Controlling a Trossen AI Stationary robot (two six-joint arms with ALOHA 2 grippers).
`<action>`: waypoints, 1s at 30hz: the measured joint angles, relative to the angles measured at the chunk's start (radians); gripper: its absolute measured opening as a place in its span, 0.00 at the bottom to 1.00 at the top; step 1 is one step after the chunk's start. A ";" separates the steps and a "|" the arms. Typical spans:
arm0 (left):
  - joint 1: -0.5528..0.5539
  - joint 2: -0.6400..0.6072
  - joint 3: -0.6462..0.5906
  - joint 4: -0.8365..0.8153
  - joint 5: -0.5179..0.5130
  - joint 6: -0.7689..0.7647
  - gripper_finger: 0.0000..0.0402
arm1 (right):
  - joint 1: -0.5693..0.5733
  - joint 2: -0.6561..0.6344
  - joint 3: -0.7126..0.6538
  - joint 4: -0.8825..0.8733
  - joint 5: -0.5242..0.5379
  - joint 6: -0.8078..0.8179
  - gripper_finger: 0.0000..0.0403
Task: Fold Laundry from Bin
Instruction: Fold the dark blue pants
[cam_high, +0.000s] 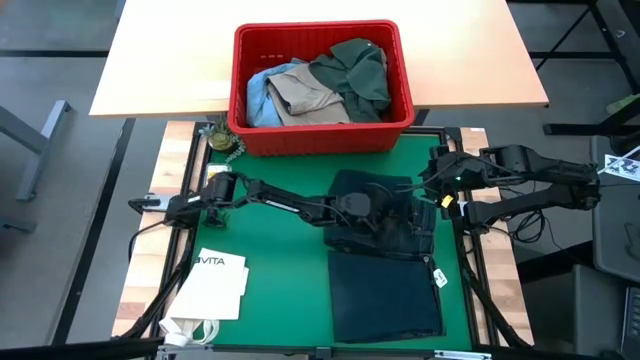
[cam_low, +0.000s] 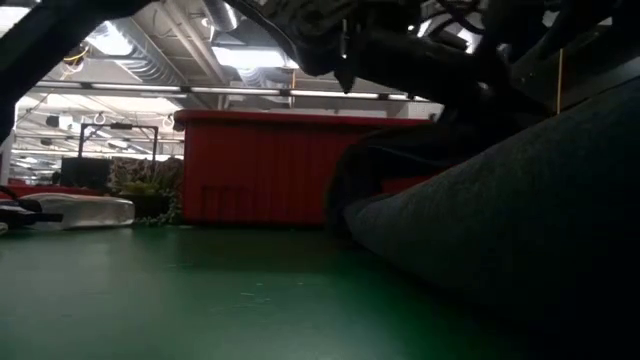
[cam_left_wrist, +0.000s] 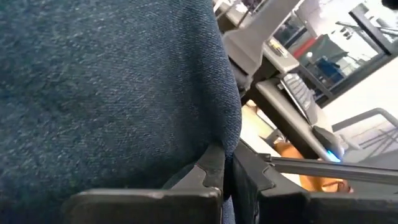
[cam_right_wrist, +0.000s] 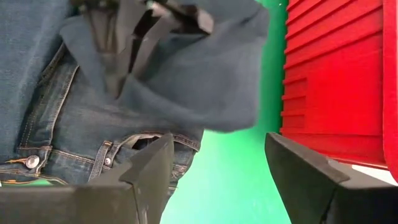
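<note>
Nearest the bench's front edge, dark navy trousers (cam_high: 385, 285) lie flat on the green mat (cam_high: 280, 260), a white paper bag (cam_high: 215, 285) printed "VITA" to their left. Midway across the mat, the left gripper (cam_high: 400, 215) has its fingers (cam_left_wrist: 214, 171) pinched shut on the trousers' bunched upper fabric, while the right gripper (cam_high: 437, 178) hovers just beside it with fingers (cam_right_wrist: 152, 165) spread wide, holding nothing. Farther back, the red bin (cam_high: 322, 140) stands at the mat's far edge, holding a dark green shirt (cam_high: 352, 72), a khaki garment (cam_high: 305, 95) and light blue denim (cam_high: 258, 95).
</note>
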 joint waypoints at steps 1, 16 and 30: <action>-0.003 0.016 0.015 0.001 0.000 0.000 0.01 | 0.000 0.000 0.000 0.000 0.000 0.000 0.63; -0.034 0.089 0.053 0.023 -0.101 0.151 0.09 | 0.000 0.000 0.000 0.007 0.002 0.000 0.63; -0.003 0.056 0.053 0.037 -0.078 0.473 0.22 | 0.000 0.000 -0.022 0.001 -0.028 0.176 0.63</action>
